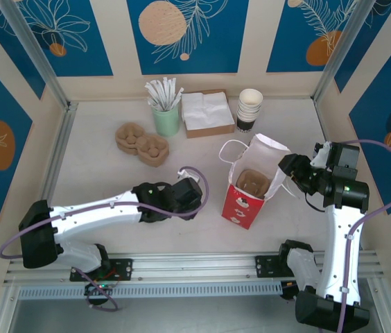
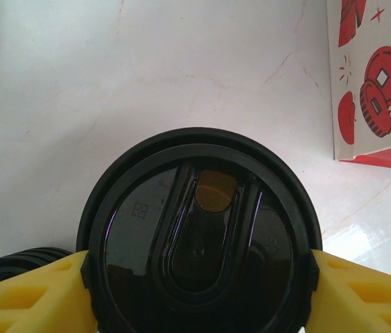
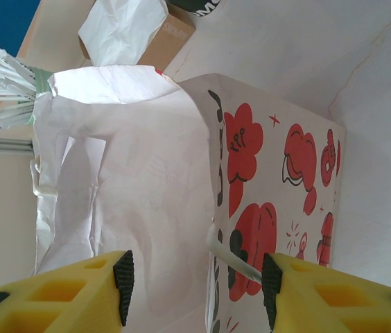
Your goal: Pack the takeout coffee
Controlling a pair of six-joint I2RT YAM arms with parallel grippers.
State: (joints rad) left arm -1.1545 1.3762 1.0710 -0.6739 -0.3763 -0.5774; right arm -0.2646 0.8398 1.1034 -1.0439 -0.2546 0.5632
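Counter (image 1: 98,166), pale, marbled. Red-and-white paper bag (image 1: 245,205) stands open right of centre, with a cardboard cup carrier (image 1: 254,182) seated inside and its wells facing up. Right end effector (image 3: 197,281) is at the bag's right rim: fingers spread, straddling the side wall with one finger inside and one outside, pads not pinching the paper, a white handle (image 3: 233,260) looped between them. Left end effector (image 2: 197,277) is clenched on the takeout coffee (image 2: 199,236), yellow fingers (image 2: 36,295) pressed to either side of the black lid. The cup sits upright just left of the bag; cannot tell if its base is off the counter. A low stack of bare lids (image 2: 12,262) lies beside it. Judgement: the step in hand is carrying the cup into the bag. Raise it well above the rim before going sideways, since the wall is tall and flimsy. Keep it level; the sip hole (image 2: 216,194) is uncovered. Centre it over a carrier well, descend straight, and release only once it is seated. The bag mouth needs bracing, and a clipped handle would tip the bag.
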